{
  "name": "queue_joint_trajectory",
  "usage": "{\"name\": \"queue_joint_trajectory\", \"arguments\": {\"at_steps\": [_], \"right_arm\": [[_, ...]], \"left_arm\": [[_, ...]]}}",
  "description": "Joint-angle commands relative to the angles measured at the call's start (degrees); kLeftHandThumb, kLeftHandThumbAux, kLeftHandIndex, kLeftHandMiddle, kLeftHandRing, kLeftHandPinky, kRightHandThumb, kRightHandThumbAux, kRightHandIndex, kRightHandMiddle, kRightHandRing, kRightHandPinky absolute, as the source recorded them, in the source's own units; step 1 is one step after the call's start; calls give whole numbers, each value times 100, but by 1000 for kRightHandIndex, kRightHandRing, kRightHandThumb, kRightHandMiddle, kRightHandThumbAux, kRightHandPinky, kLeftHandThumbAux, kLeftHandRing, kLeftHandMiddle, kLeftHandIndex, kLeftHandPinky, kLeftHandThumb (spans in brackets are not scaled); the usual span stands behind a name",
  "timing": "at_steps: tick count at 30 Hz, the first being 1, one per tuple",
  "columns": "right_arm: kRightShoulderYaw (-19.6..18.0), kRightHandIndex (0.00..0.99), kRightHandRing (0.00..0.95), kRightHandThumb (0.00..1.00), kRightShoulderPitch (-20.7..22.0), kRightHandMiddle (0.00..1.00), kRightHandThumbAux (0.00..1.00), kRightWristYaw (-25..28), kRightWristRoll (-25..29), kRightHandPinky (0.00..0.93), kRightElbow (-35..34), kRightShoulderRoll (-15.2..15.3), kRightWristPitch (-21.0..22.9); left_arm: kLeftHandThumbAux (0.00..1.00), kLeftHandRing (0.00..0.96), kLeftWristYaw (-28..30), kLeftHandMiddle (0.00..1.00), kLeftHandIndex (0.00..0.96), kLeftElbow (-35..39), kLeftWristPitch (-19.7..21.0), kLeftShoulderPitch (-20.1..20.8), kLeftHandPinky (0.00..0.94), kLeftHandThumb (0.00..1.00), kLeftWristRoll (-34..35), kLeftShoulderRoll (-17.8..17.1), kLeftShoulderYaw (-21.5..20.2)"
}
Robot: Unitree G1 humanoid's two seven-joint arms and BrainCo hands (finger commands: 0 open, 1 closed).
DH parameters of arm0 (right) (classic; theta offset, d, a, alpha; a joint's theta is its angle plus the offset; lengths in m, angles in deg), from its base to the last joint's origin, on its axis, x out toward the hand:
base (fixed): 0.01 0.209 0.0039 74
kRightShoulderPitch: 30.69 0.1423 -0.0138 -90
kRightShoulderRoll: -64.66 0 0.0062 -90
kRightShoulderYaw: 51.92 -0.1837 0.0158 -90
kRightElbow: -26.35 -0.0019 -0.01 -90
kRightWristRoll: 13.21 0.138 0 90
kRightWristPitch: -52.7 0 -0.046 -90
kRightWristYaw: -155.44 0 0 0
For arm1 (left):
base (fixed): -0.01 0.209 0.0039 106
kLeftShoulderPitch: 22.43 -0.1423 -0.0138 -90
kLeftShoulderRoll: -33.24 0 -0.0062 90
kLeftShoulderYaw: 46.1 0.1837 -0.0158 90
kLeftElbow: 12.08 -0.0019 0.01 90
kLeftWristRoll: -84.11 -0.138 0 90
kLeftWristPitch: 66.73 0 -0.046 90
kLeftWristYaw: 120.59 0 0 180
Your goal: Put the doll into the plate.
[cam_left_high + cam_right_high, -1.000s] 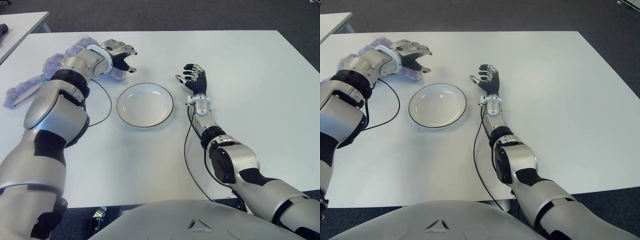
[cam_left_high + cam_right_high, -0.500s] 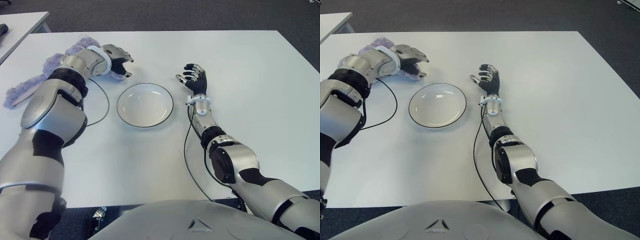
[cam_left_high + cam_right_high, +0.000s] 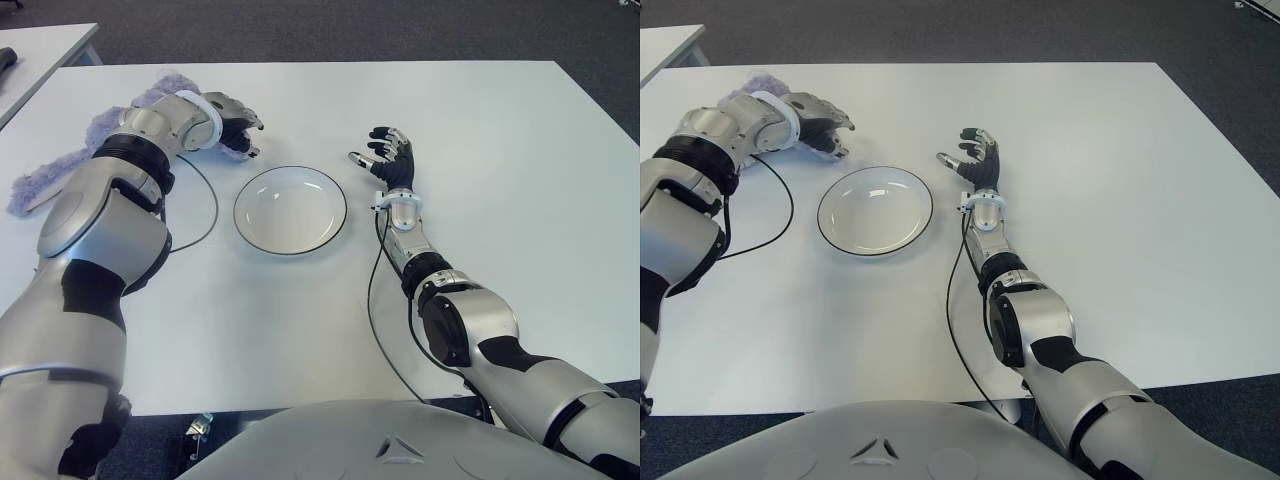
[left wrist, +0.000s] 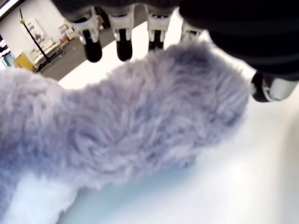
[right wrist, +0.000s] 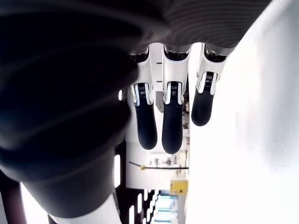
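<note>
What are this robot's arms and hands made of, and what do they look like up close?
Both arms have rounded silver shells with black joint sections. A white ring sits at each wrist, and a thin black cable loops from each forearm across the table. The left hand has grey metallic knuckles and dark fingers; the right hand is mostly black. The right fingers show white segments ending in black rubbery tips.

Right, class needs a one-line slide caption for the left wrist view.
Left robot hand closing over the fluffy purple doll lying on the white table.
</note>
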Motion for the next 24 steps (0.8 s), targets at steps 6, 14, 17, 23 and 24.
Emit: {"name": "queue_joint_trajectory", "arguments": {"at_steps": [6,14,17,23,24], "right_arm": [[18,311,355,32,-1243,340,955,-86,-97,324,755,-466,368],[10,318,358,54,-1248,338,965,-89,-83,330,754,-469,337],[6,325,361,81,-1246,341,970,-70,-77,326,755,-466,339],[-25,324,364,94,-1239,342,973,-39,-41,337,752,-470,339],[-31,324,365,96,-1239,342,972,-36,-35,342,752,-472,339]], "left_arm": [[205,0,319,0,0,184,-43,30,0,354,-170,-62,133],[194,0,264,0,0,283,55,42,0,315,-377,-117,261],[198,0,296,0,0,363,42,42,0,308,-416,-193,290],[203,0,353,0,0,408,104,27,0,332,-435,-230,294],[203,0,377,0,0,405,117,29,0,335,-431,-224,289]]}}
